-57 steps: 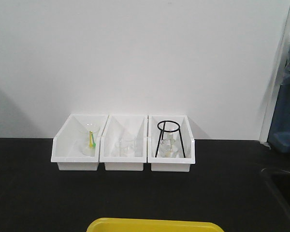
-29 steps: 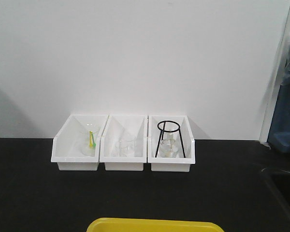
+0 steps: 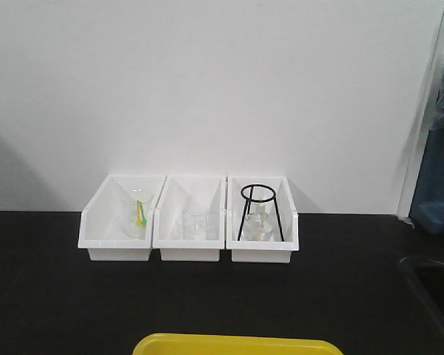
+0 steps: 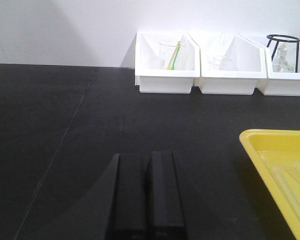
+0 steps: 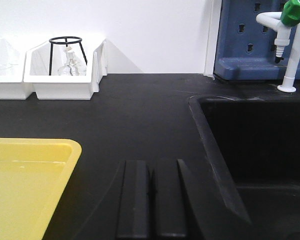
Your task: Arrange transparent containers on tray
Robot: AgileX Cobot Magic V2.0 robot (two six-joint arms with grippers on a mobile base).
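Nothing has moved but the right gripper, now lower; left fingers and right fingers closed, empty, level.

Matt black benchtop, glossy yellow plastic tray at bottom centre, smooth white plastic bins, clear glass beaker, thin black metal ring stand.

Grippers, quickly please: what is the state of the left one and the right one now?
Left gripper: closed, holding nothing.
Right gripper: closed, holding nothing.
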